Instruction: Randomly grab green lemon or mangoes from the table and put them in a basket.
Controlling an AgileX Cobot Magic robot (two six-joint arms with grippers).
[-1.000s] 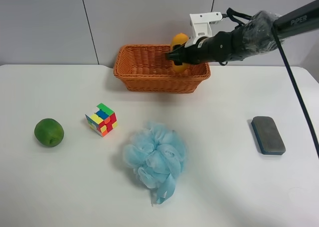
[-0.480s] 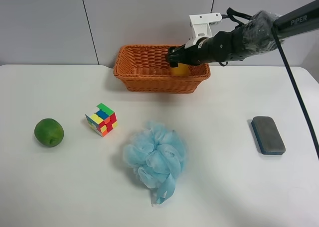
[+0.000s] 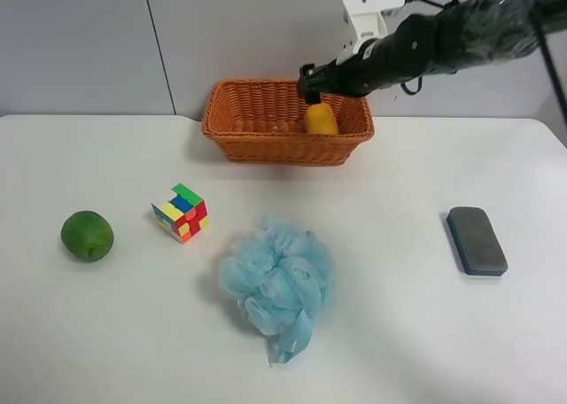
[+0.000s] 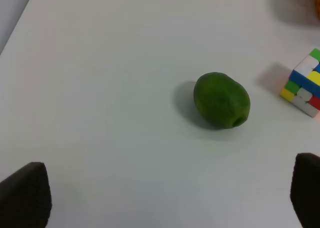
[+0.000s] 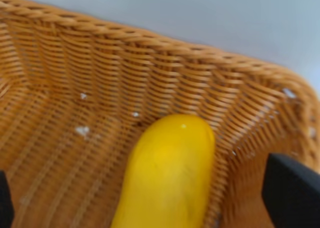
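Observation:
The mango (image 3: 320, 119) lies inside the basket (image 3: 257, 143) at its right end, leaning on the wall; the right wrist view shows it (image 5: 170, 173) free against the wicker (image 5: 75, 63). My right gripper (image 3: 310, 83) is open and empty just above it, its fingers (image 5: 292, 188) spread wide on either side. The green lemon (image 3: 87, 236) rests on the table (image 3: 399, 333) at the left. My left gripper (image 4: 166, 193) is open and empty, above the table, short of the green lemon (image 4: 221, 100).
A colourful cube (image 3: 181, 213) sits right of the green lemon and shows in the left wrist view (image 4: 304, 83). A blue mesh bath sponge (image 3: 276, 280) lies mid-table. A dark grey eraser block (image 3: 477, 239) lies at the right.
The right gripper lowered the mango into the basket, let it go and has risen a little. The mango now lies free in the basket. The green lemon has not moved.

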